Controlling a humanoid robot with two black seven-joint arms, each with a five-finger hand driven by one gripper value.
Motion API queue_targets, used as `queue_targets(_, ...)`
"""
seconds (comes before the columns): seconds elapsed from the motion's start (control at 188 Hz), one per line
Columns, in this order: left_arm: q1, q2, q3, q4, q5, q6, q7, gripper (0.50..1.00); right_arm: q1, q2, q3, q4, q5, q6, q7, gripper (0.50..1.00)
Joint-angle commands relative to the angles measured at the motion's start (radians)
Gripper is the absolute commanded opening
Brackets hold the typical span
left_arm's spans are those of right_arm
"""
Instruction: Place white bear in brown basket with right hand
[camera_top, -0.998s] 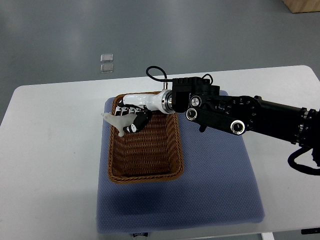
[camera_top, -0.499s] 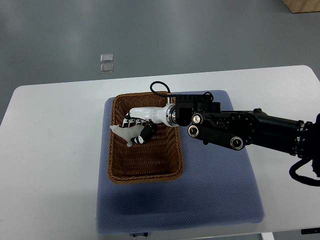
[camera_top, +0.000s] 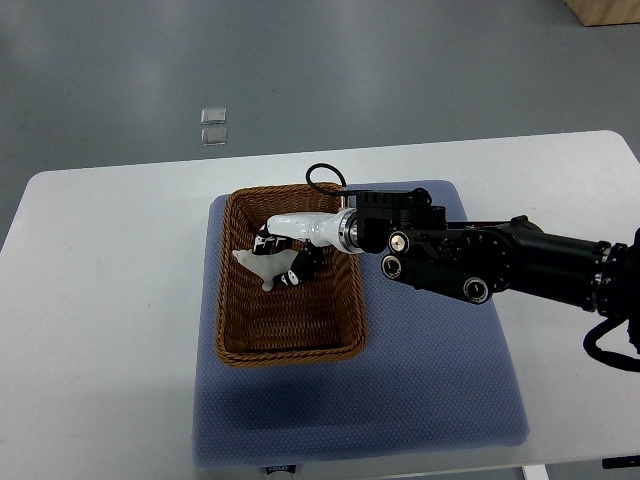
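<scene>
Top view of a white rectangular table (camera_top: 100, 300) carrying a blue-grey textured mat (camera_top: 430, 370), on which stands a brown woven wicker basket (camera_top: 290, 345) of rectangular shape. The basket sits on the left half of the mat, its long sides running near to far. The right hand (camera_top: 290, 258), white at the wrist with dark fingers (camera_top: 300, 270), reaches over the basket's right rim into its far half. Its fingers are curled around a small white bear figure (camera_top: 262, 265), which is held inside the basket's outline, over the woven floor; whether the bear touches that floor cannot be told. Part of the bear projects to the left of the fingers, close to the basket's left wall but apart from it. The right arm (camera_top: 480, 262), black with round silver joint fittings, enters from the right edge and crosses the far right part of the mat, hiding the mat beneath it and a stretch of the basket's right rim. A thin black cable loop (camera_top: 322, 175) rises at the wrist, just beyond the basket's far rim. Two small clear square tiles (camera_top: 213, 125) lie on the grey floor (camera_top: 400, 70) beyond the table's far edge. A corner of a tan wooden object (camera_top: 605, 10) shows at the far right.
</scene>
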Motion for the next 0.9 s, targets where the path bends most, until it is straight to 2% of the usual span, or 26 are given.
queue_targets(0.0,0.000,0.000,-0.002,0.001,0.000,0.000,0.000,1.000,0.002,-0.001,0.001,-0.001,0.001,0.002,0.000,0.832)
queue_targets(0.037,0.000,0.000,-0.002,0.003,0.000,0.000,0.000,1.000,0.002,-0.003,0.003,0.000,0.001,0.002,0.000,0.854)
queue_targets(0.133,0.000,0.000,-0.002,0.005,0.000,0.000,-0.001,1.000,0.005,-0.012,0.006,0.000,0.002,0.008,0.000,0.864)
queue_targets(0.191,0.000,0.000,-0.002,0.003,0.000,0.000,-0.001,1.000,0.011,-0.021,0.015,0.000,0.005,0.009,0.000,0.889)
queue_targets(0.377,0.000,0.000,-0.002,0.001,0.000,0.000,0.000,1.000,0.072,-0.074,0.058,0.005,0.031,0.018,0.000,0.893)
queue_targets(0.574,0.000,0.000,-0.002,0.001,0.000,0.000,0.000,1.000,0.077,-0.164,0.248,0.006,0.079,0.087,0.003,0.891)
queue_targets(0.675,0.000,0.000,-0.002,0.001,0.000,0.000,0.000,1.000,0.041,-0.176,0.403,-0.001,0.137,0.063,0.008,0.891)
queue_targets(0.818,0.000,0.000,-0.002,0.000,0.000,0.000,0.000,1.000,-0.090,-0.158,0.664,-0.006,0.264,0.003,0.017,0.891)
queue_targets(0.892,0.000,0.000,-0.002,0.000,0.000,0.000,-0.001,1.000,-0.169,-0.136,0.777,-0.006,0.343,-0.028,0.043,0.893)
